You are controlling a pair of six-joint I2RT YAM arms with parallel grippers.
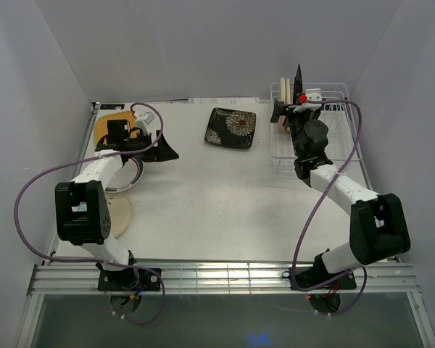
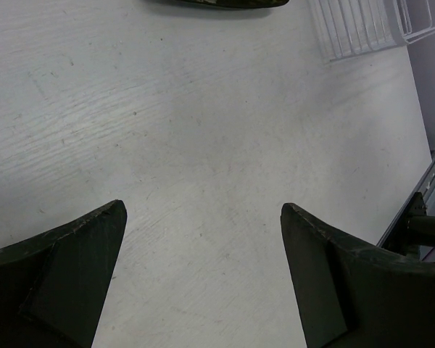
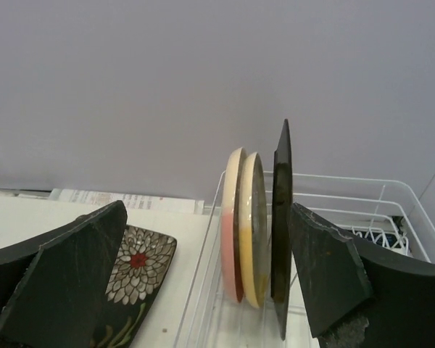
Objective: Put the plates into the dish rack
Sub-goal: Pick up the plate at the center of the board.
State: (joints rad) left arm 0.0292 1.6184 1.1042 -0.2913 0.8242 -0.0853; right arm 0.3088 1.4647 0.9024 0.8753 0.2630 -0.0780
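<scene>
The white wire dish rack (image 1: pixel 332 119) stands at the back right. In the right wrist view a pink-cream plate (image 3: pixel 232 239), a yellow-cream plate (image 3: pixel 252 239) and a dark plate seen edge-on (image 3: pixel 280 217) stand upright in the rack (image 3: pixel 362 188). My right gripper (image 1: pixel 293 107) is open over the rack's left end, with its jaws wide on either side of these plates (image 3: pixel 206 217). A square black floral plate (image 1: pixel 231 127) lies flat on the table. An orange plate (image 1: pixel 105 125) and a stack of round plates (image 1: pixel 129 180) lie at the left. My left gripper (image 1: pixel 167 148) is open and empty above bare table (image 2: pixel 203 209).
A cream round plate (image 1: pixel 122 216) lies near the left arm's elbow. Grey walls close in the table on three sides. The rack's corner (image 2: pixel 362 29) and the black floral plate's edge (image 2: pixel 217 3) show at the top of the left wrist view.
</scene>
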